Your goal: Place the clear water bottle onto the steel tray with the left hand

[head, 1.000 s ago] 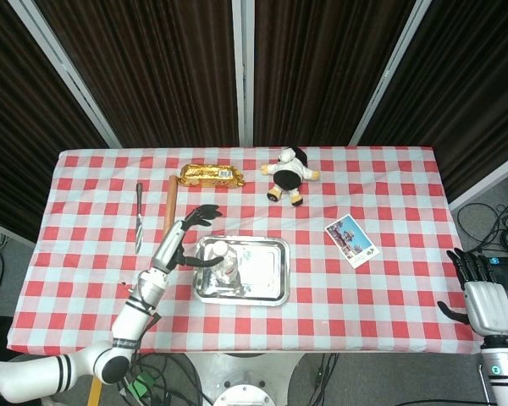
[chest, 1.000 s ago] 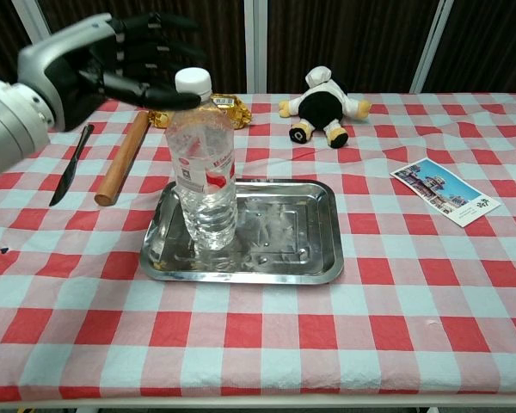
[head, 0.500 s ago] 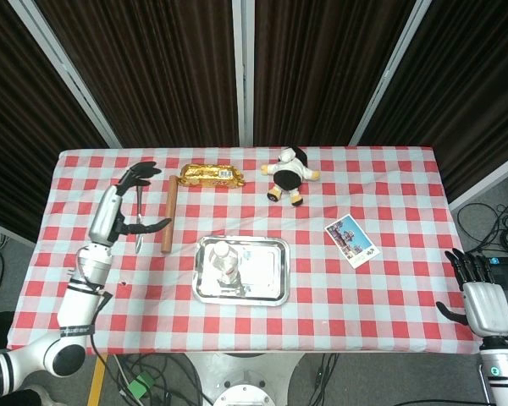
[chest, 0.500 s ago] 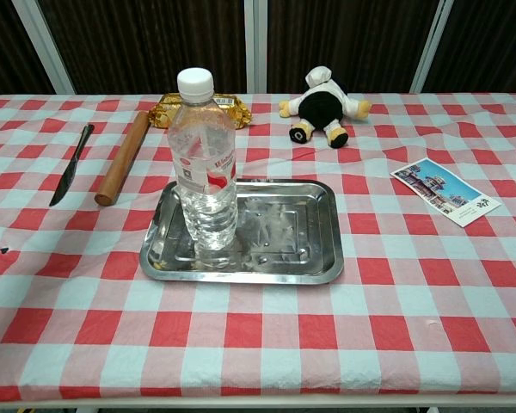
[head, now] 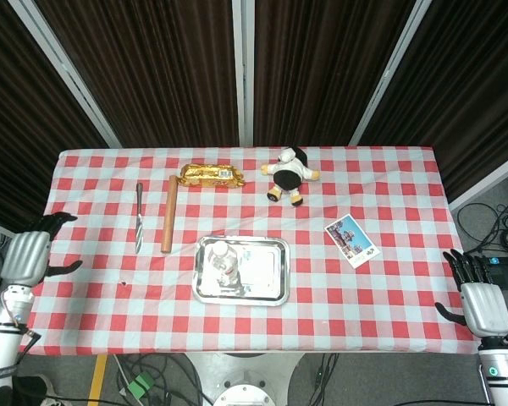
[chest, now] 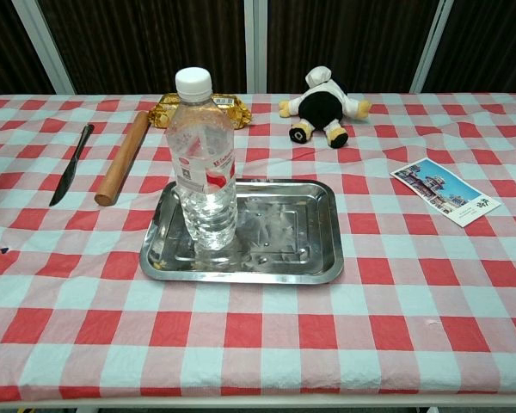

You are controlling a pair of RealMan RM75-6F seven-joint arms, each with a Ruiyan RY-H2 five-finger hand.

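So, clear plastic water bottle w/ white cap (chest: 205, 163) stands upright on the left part of the shiny steel tray (chest: 301, 228), near the front-middle of the red-and-white checked table (chest: 267, 335). Left hand (head: 27, 256) hangs off the table's left edge, fingers apart, holding nothing. Right hand (head: 483, 303) off the front-right corner, fingers spread too. Wooden rolling pin (chest: 123, 157) & black knife (chest: 70, 163) lie towards the left edge.

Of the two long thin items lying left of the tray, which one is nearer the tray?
The wooden rolling pin. It lies between the black knife and the steel tray; the knife lies farther left, toward the table edge.
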